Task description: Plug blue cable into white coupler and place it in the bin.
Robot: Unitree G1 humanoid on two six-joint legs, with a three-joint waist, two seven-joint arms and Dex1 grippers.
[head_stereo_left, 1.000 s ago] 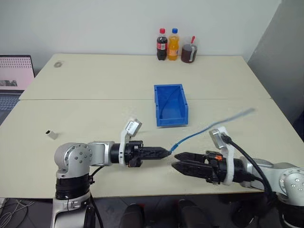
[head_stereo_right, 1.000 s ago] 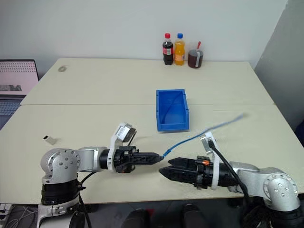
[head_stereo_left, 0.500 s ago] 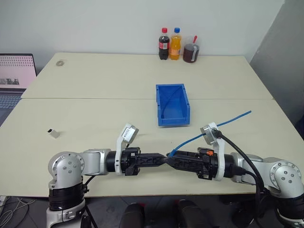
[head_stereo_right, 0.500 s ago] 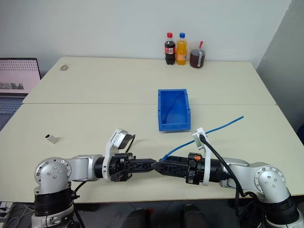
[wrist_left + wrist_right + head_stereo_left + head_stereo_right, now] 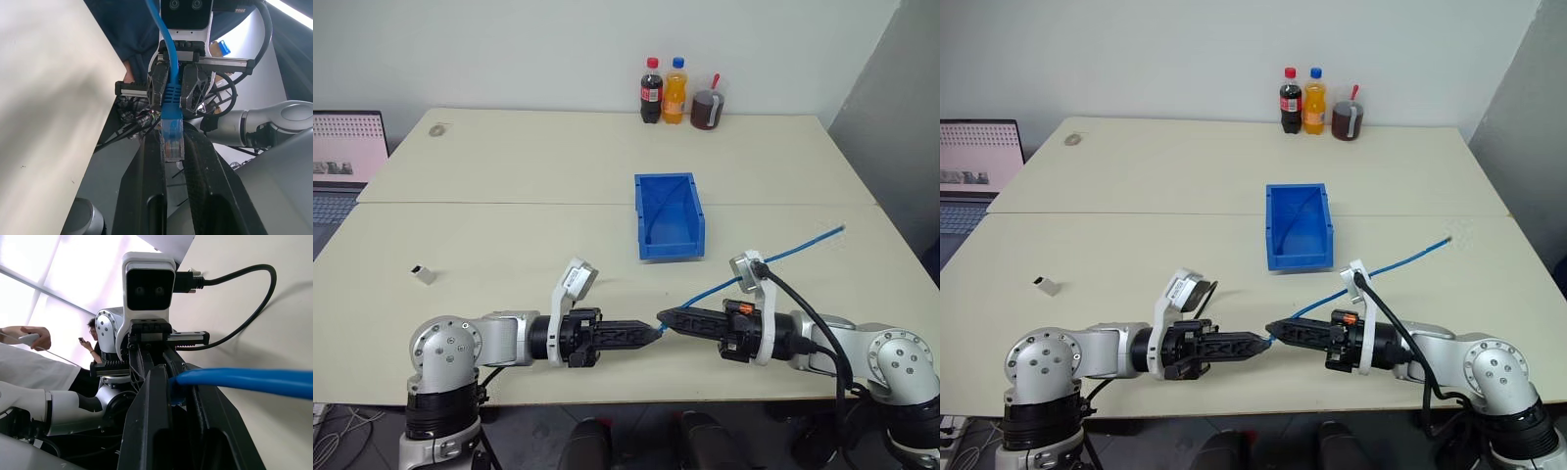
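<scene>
The blue cable [image 5: 803, 248] runs from the table's right side to a point above the front edge, where both grippers meet tip to tip. My left gripper [image 5: 654, 333] is shut on its clear-blue plug [image 5: 172, 142]. My right gripper [image 5: 666, 317] is shut on the cord just behind the plug, and the cord passes between its fingers [image 5: 159, 396]. The white coupler [image 5: 423, 275] lies alone on the table far to the left, apart from both grippers. The bin [image 5: 690, 220], bright blue and open-topped, stands mid-table beyond the grippers.
Two bottles [image 5: 650, 90] and a dark jar [image 5: 703, 108] stand at the table's far edge. A laptop [image 5: 347, 147] sits at the far left, and a small round object [image 5: 435, 129] lies near the back left corner. A person [image 5: 34, 340] stands behind.
My right gripper was open beside the cable and has shut on it just behind the plug. My left gripper has kept its hold on the plug.
</scene>
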